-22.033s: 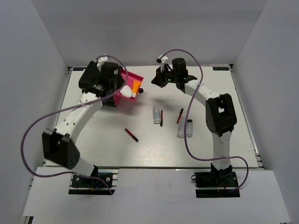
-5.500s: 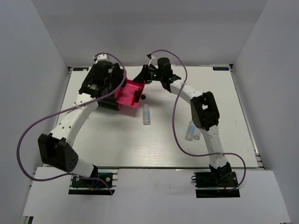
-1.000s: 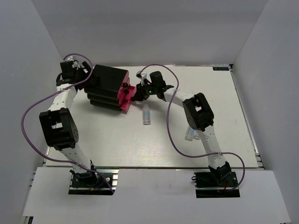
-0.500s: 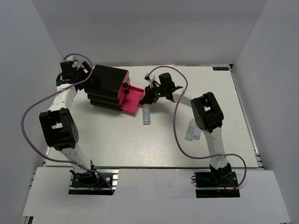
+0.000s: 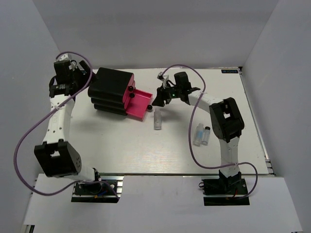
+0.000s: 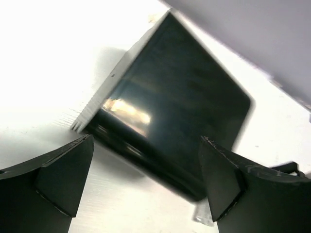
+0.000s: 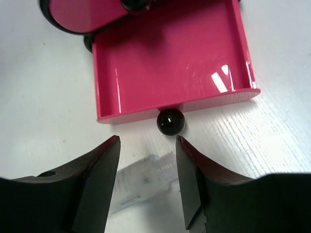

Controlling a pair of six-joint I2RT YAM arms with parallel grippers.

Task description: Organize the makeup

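The makeup in sight was three small see-through bottles. One clear bottle (image 5: 157, 119) lay on its side on the white table (image 5: 121, 145), just in front of the open pink drawer (image 7: 170, 63) and near its round black knob (image 7: 170, 121); from the right wrist it looked pale and blurred, with a faint mark on its side too soft to read. The other two bottles (image 5: 202, 135) lay side by side, close enough that I could not tell whether they touched; they sat nearer the front edge, beside the right arm and well apart from the first.

The right gripper (image 7: 148, 141) hung just over the single bottle with its tips toward the drawer front; its fingers stood apart and held nothing; the knob lay just beyond the gap, untouched, and the bottle showed lower down between the two fingers.

The drawer stuck out to the right from the black box (image 5: 112, 90); its floor was glossy pink with bright highlights; above it sat a shut drawer front (image 7: 92, 14), also pink, with its own dark knob.

The left gripper (image 6: 146, 141) was at the far left of the table, on the box's other side; its jaws were spread wide, one black finger at each edge of the wrist view, both clear of the box's shiny black face.

A strip label (image 5: 228, 71) at the table's far right edge was too small to read; no brand could be made out anywhere.
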